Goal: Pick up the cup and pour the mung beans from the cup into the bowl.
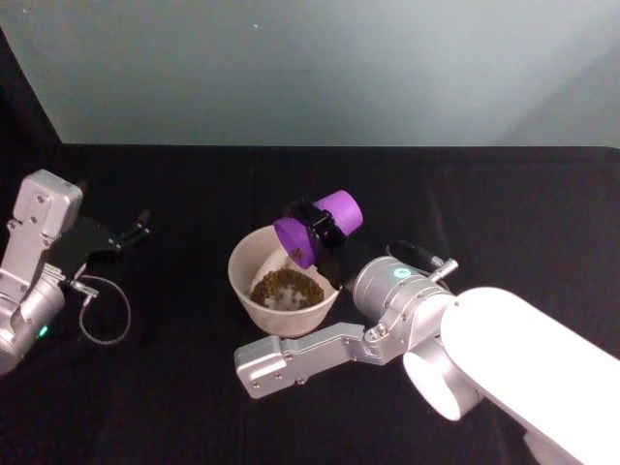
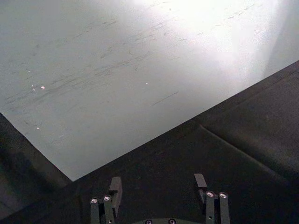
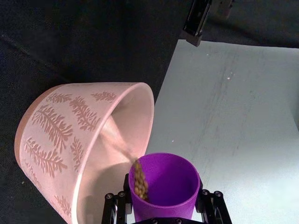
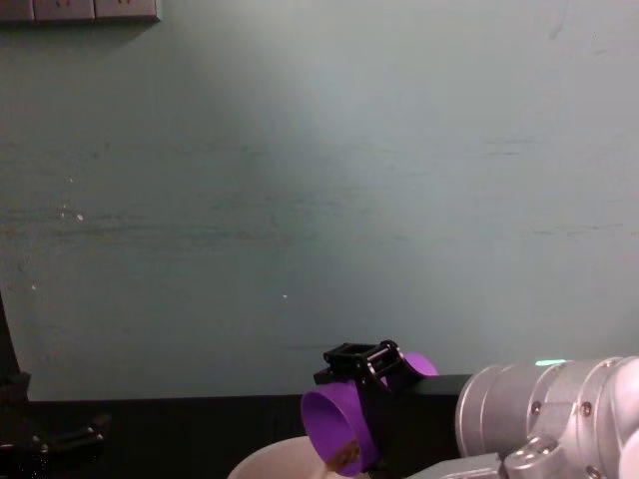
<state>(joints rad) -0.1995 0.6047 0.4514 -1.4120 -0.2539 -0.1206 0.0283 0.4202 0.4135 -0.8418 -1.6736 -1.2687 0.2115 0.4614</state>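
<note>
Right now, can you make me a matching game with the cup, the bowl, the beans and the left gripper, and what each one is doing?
Things
1. cup
2. bowl
3. beans
4. left gripper

What it is doing
A. open, holding nothing, off to the left
B. spilling out and piling up inside the bowl
C. purple, tipped over, held by the right gripper
D. standing upright on the black table

Right pairs: 1-C, 2-D, 3-B, 4-A
</note>
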